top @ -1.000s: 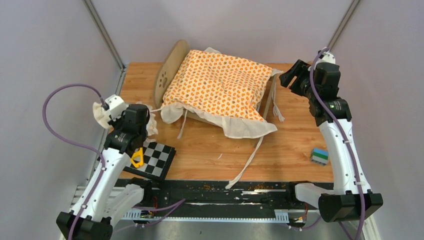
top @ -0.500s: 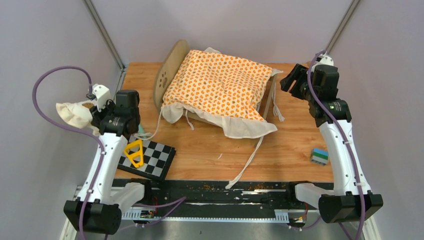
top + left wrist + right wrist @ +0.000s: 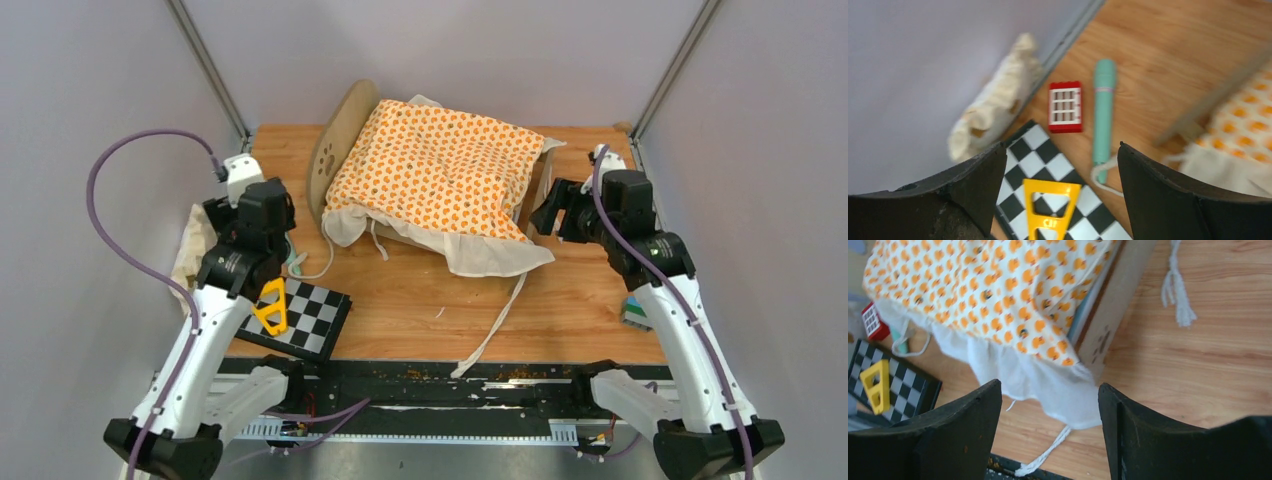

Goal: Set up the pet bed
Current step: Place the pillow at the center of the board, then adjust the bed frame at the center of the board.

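Observation:
The pet bed (image 3: 335, 152) stands at the back middle of the table. An orange-patterned cushion (image 3: 440, 170) lies over it, its cream edge hanging off the near side. My right gripper (image 3: 1049, 385) is open and empty, just right of the bed's right end board (image 3: 1108, 325), which shows a paw print. In the top view the right gripper (image 3: 553, 208) sits close to that board. My left gripper (image 3: 1060, 146) is open with nothing between its fingers, above the checkerboard (image 3: 1048, 170). A small white pillow (image 3: 993, 115) lies against the left wall.
A yellow triangle piece (image 3: 271, 307) rests on the checkerboard (image 3: 305, 318). A red brick (image 3: 1065, 106) and a teal pen (image 3: 1104, 112) lie between board and bed. A blue-green block (image 3: 638, 312) sits near the right arm. Cushion ties (image 3: 497, 325) trail toward the front rail.
My left gripper has opened and let go of the white pillow, which now lies by the left wall. The right arm has come nearer and leftward, up to the bed's right end.

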Tool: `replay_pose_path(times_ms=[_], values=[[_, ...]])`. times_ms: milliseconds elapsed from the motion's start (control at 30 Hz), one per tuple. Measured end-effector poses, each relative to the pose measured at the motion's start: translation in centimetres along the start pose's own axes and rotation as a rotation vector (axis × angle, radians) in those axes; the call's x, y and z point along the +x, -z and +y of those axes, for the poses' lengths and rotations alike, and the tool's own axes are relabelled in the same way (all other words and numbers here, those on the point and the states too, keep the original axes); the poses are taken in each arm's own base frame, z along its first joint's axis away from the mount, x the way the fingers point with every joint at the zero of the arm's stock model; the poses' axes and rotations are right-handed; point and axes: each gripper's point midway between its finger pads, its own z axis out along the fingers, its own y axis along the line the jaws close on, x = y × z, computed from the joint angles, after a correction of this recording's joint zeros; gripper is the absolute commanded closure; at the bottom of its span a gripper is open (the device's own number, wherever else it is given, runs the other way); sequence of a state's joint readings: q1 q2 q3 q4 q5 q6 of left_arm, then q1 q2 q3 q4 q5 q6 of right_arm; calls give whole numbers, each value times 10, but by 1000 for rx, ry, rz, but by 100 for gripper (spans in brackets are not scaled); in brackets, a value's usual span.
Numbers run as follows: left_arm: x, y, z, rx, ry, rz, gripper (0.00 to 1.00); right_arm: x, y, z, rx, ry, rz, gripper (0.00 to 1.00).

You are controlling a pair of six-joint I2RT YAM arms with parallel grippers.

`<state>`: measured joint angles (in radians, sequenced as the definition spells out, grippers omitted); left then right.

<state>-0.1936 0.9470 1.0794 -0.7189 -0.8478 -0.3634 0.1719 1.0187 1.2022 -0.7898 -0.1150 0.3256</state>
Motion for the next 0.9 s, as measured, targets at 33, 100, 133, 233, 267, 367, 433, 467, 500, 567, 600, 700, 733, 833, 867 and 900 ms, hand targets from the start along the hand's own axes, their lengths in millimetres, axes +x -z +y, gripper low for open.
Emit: replay_pose_path(times_ms=[33,100,133,233,267,367,433,467,500,567,600,700,733,833,867,900], values=[[-5,12,-16,85,-10,-24,11,8,3,9,-28,18,14,29],[-11,34,-47,235,-37,-60,10,24,10,32,-103,63,46,29],[-12,45,-63,309,-53,-70,11,29,12,41,-134,81,57,29],[-9,57,-91,424,-85,-67,11,51,19,82,-257,157,103,29],[-7,57,-98,445,-98,-58,9,60,20,96,-303,181,118,29],[-3,56,-106,473,-124,-54,6,82,16,121,-363,218,167,28],[-6,56,-105,465,-134,-67,5,94,7,120,-309,215,187,23],[-9,55,-105,455,-141,-70,5,97,4,117,-281,212,187,21],[-14,55,-105,446,-151,-72,5,96,-1,107,-223,203,171,19],[-26,55,-109,437,-159,-79,5,89,-6,85,-111,177,140,19],[-31,55,-112,436,-159,-83,5,82,-9,71,-55,152,119,19],[-30,54,-114,438,-174,-78,4,48,-14,17,108,31,38,19],[-27,54,-114,438,-177,-75,4,35,-14,-6,169,-26,8,19],[-18,53,-113,444,-190,-62,4,18,-17,-48,267,-126,-24,22],[-15,52,-113,446,-197,-56,4,17,-22,-53,271,-144,-17,23],[-12,52,-113,449,-203,-51,4,17,-28,-53,256,-154,-3,24]])
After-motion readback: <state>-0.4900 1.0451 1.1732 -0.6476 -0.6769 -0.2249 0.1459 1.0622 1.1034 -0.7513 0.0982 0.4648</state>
